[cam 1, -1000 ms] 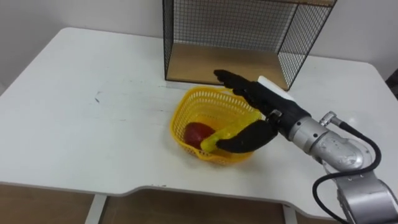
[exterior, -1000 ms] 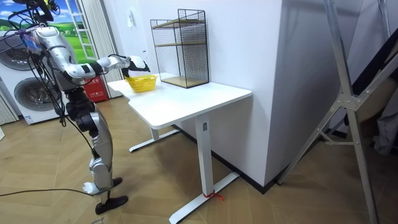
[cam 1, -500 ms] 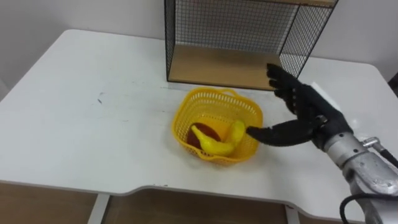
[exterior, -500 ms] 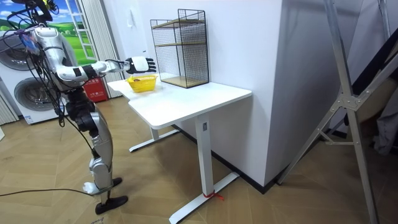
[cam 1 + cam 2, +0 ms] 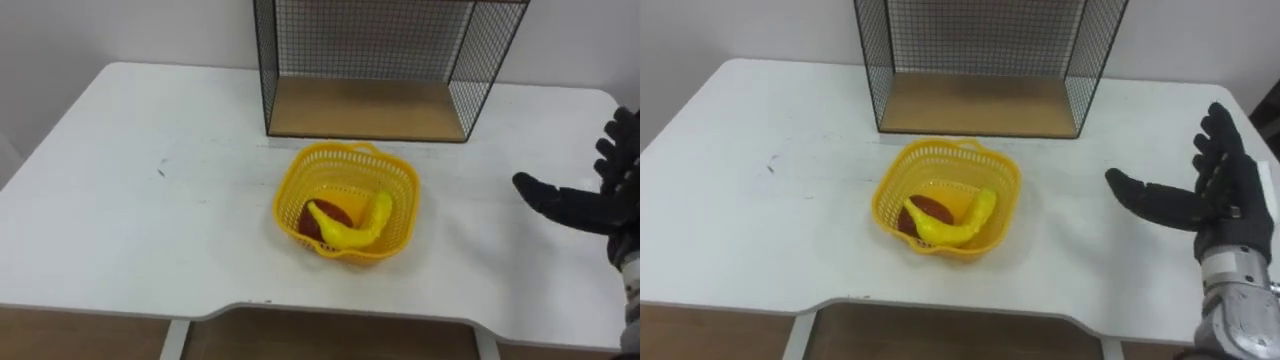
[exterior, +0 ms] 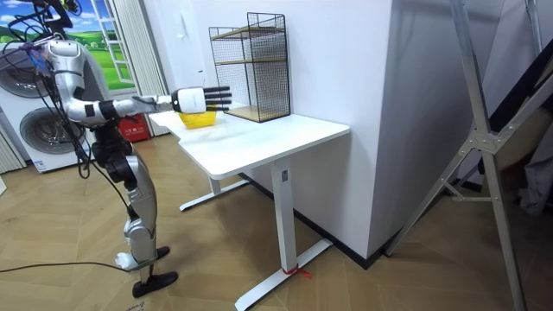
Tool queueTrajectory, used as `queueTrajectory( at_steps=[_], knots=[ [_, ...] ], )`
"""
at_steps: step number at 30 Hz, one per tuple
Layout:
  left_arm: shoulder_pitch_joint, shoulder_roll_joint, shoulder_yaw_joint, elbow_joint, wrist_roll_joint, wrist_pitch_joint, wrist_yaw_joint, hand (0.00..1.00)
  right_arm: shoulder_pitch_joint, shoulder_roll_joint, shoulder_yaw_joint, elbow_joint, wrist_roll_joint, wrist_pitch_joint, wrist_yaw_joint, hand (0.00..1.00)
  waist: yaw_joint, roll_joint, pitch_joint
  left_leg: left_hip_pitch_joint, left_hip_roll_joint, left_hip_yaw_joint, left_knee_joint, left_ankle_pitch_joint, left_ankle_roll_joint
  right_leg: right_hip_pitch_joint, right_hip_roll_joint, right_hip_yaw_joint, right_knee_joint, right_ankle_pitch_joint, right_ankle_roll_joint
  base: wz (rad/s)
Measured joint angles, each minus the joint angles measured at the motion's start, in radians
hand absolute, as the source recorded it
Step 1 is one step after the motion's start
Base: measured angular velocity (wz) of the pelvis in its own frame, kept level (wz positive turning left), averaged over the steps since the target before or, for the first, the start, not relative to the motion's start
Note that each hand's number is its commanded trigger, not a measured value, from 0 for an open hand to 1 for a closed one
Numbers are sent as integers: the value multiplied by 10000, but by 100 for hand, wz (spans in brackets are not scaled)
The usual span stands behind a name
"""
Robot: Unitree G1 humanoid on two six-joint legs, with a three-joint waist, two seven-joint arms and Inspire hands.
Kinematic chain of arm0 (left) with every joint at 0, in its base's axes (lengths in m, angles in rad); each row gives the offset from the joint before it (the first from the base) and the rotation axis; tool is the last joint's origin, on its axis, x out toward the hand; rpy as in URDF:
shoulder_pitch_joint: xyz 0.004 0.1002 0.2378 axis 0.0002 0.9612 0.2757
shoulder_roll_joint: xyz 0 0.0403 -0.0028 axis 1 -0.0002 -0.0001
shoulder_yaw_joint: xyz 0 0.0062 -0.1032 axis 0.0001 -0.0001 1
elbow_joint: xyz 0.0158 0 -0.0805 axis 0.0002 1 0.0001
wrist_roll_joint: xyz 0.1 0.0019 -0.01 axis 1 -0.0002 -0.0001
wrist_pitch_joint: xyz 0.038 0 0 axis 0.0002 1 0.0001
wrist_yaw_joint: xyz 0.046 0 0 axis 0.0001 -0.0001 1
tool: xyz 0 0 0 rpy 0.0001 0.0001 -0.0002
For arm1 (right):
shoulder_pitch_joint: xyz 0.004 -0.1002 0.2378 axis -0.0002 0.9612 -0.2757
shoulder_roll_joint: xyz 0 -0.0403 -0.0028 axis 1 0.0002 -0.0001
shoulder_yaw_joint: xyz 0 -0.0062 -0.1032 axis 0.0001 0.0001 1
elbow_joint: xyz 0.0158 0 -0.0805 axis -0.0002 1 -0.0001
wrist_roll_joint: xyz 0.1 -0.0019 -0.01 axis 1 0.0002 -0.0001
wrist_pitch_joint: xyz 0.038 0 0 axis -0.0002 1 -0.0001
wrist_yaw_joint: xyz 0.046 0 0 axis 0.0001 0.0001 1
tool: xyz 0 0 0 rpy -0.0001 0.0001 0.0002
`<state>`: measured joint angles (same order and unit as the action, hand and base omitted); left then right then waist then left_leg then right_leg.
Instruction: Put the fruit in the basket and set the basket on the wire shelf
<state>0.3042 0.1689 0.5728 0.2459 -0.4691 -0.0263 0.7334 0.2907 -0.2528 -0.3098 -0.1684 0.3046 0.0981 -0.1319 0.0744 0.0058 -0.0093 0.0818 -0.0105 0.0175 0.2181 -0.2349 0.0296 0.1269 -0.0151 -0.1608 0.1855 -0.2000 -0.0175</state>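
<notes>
The right hand [image 5: 1225, 205] has its fingers [image 5: 1225, 150] straight and spread wide, thumb stretched left, and it holds nothing. It hangs over the right part of the white table [image 5: 760, 220], well apart from the basket. In the left eye view the picture's right edge cuts off the hand past the thumb and fingertips. In the room view the robot stands at the table's end on the room view's left, its right arm stretched level over the tabletop, with a washing machine [image 6: 22, 112] behind it.

The yellow basket [image 5: 940, 147] stands on the table near the middle, just near of the wire shelf [image 5: 980, 105] and not in it. The fruit lies inside. A banana [image 5: 955, 228] rests across the near right of the basket's floor. It partly covers a red fruit [image 5: 925, 210], and what kind that is cannot be made out.

The shelf is black mesh with a wooden bottom board. It stands at the table's far edge with its open front facing the basket and its top cut off by the picture. A small dark mark [image 5: 768, 168] shows on the tabletop to the left.
</notes>
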Motion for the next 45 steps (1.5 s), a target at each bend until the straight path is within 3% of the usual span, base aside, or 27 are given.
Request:
queueTrajectory(
  at_steps=[3,7,11,15,19,28,35,45],
  knots=[
    [25,-167,-86,-1280,561,-214,248,0,107,290,40,159,-112,-52,-36,0,-174,33,9,9,-21,-2,26,0,0,2,4,-4,-1,0,0,0],
    [6,-174,-454,-2415,1151,-338,201,0,106,296,38,379,-79,-233,-157,0,-196,-50,65,3,-24,-13,25,-1,0,8,9,-18,-3,0,1,0],
    [-39,-169,-840,-3622,1209,-702,-174,0,112,444,36,383,262,-831,-288,0,-271,-145,107,18,-19,-3,74,-1,-1,-55,12,-7,-6,0,1,-1],
    [-327,-155,-1431,-3928,1296,-980,-834,0,27,622,138,580,368,-1326,-267,0,-373,-88,154,-11,-17,108,83,-3,1,-57,25,107,-5,21,29,-4],
    [-677,-116,-2415,-3940,1296,-1050,-1468,0,-6,618,464,1100,304,-1402,-126,0,-489,-81,183,-15,-24,124,29,-1,4,-72,22,166,-3,22,32,-4],
    [-1166,-121,-4541,-3523,895,-1051,-3777,0,-425,662,1513,1124,1374,-1412,758,0,-751,-169,210,0,6,524,36,2,8,-261,33,476,18,24,35,-11],
    [-1208,-346,-5305,-2609,530,-1035,-4907,0,-787,1020,2024,1177,1627,-1418,1335,0,-923,-128,194,-36,26,641,36,1,8,-316,38,555,18,31,46,-4],
    [-1314,-465,-5861,-1730,20,-947,-5531,0,-1099,1329,3071,1747,1704,-1445,1978,0,-928,-68,206,7,53,682,23,1,8,-323,65,691,27,42,39,-1]
  ],
)
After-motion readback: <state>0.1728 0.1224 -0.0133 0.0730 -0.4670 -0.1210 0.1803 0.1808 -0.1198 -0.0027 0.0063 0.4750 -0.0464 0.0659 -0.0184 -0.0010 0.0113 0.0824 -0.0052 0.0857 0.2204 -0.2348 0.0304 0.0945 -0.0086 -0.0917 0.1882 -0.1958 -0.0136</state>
